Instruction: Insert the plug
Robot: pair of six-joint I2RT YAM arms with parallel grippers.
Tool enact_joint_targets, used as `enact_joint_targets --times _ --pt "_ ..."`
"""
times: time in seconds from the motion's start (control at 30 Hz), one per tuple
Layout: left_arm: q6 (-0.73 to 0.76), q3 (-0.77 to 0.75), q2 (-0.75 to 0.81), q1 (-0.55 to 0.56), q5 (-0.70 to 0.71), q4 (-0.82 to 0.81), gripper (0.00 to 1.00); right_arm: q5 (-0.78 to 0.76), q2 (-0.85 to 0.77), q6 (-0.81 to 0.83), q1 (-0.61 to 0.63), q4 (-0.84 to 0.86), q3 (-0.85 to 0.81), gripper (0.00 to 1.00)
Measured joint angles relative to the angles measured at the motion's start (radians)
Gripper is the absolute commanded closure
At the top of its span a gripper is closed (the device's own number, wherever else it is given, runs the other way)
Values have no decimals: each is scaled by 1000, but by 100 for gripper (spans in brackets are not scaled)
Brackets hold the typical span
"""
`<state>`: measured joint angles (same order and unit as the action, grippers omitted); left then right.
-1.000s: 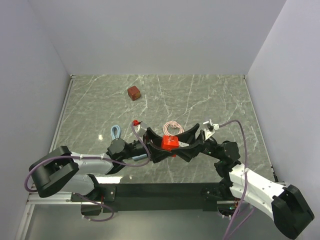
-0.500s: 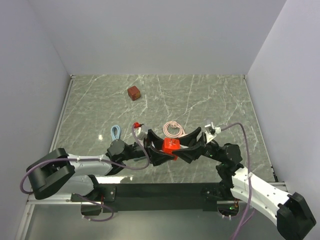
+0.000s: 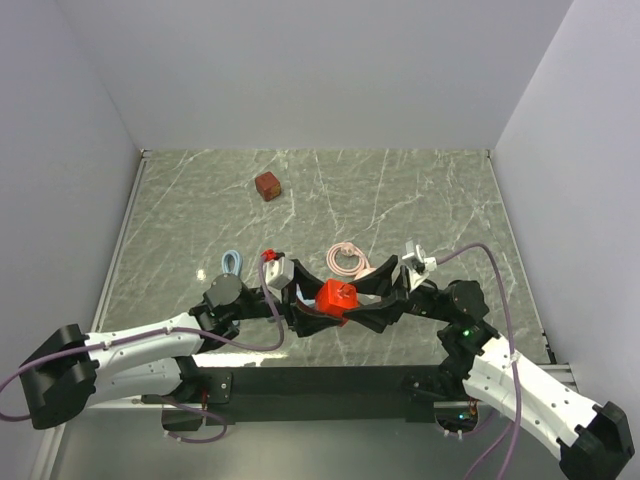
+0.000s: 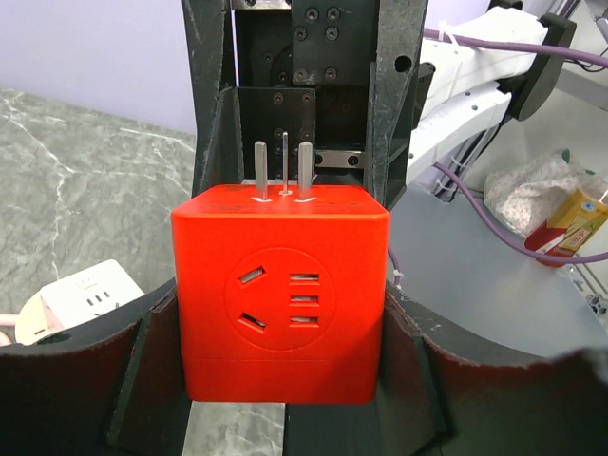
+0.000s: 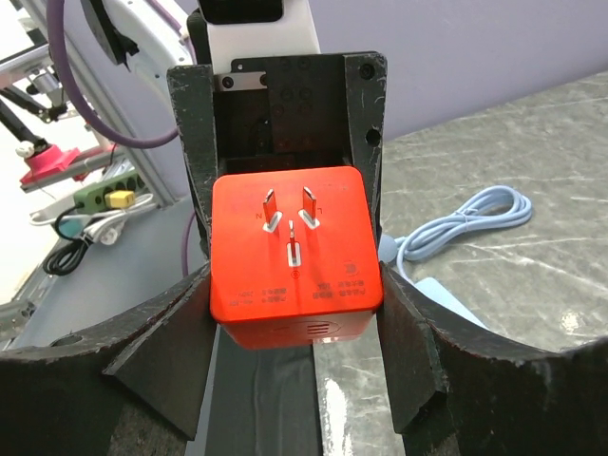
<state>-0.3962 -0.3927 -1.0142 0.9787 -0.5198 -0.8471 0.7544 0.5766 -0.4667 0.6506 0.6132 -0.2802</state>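
Since the earlier frames, the plug (image 3: 336,297) has been drawn slightly nearer the arm bases and is seen more tilted. The left arm's elbow has been swung out toward the lower-left corner of the top view. The plug is held above the near part of the marbled surface (image 3: 430,200), between the two arms.

The left gripper (image 4: 281,332) is closed on the plug, and its fingers (image 4: 95,380) are pressed against two opposite side faces. The socket face is turned to the left wrist camera, and the three metal prongs are pointed upward. The right gripper (image 5: 296,285) is clamped on the same cube from the opposite end. Its fingers (image 5: 152,361) are set against the sides, and the pronged face is shown to its own camera.

In the left wrist view, a white cube (image 4: 90,296) with socket slots is seen lying on the surface to the left of the plug. Just beyond the grippers, a pink coiled cable (image 3: 346,260) is laid on the surface, and a light blue cable (image 3: 232,264) is looped farther left. Well apart, toward the far wall, a brownish-red cube (image 3: 267,186) is placed alone.
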Motion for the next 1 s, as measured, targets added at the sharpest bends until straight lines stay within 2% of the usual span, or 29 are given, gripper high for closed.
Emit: enact_joint_targets --times 0.13,0.27,0.3,0.33,0.63,1.0 --pt "2 0 -7 -5 -10 -6 38 3 14 -2 0 16 0 100" --pt "-5 0 -46 -19 -32 -54 27 -3 47 -10 -8 52 8 100" --pt "-7 0 -53 -22 -33 -60 11 -8 55 -9 -11 53 7 100" --pt "-6 0 -58 -24 -32 -63 1 -10 62 -8 -15 53 7 100" --pt "41 -16 -58 -37 -24 -22 0 -34 107 40 -26 16 -36 100" --pt "206 -70 3 -46 -5 217 0 -4 100 181 -35 -187 -113 100"
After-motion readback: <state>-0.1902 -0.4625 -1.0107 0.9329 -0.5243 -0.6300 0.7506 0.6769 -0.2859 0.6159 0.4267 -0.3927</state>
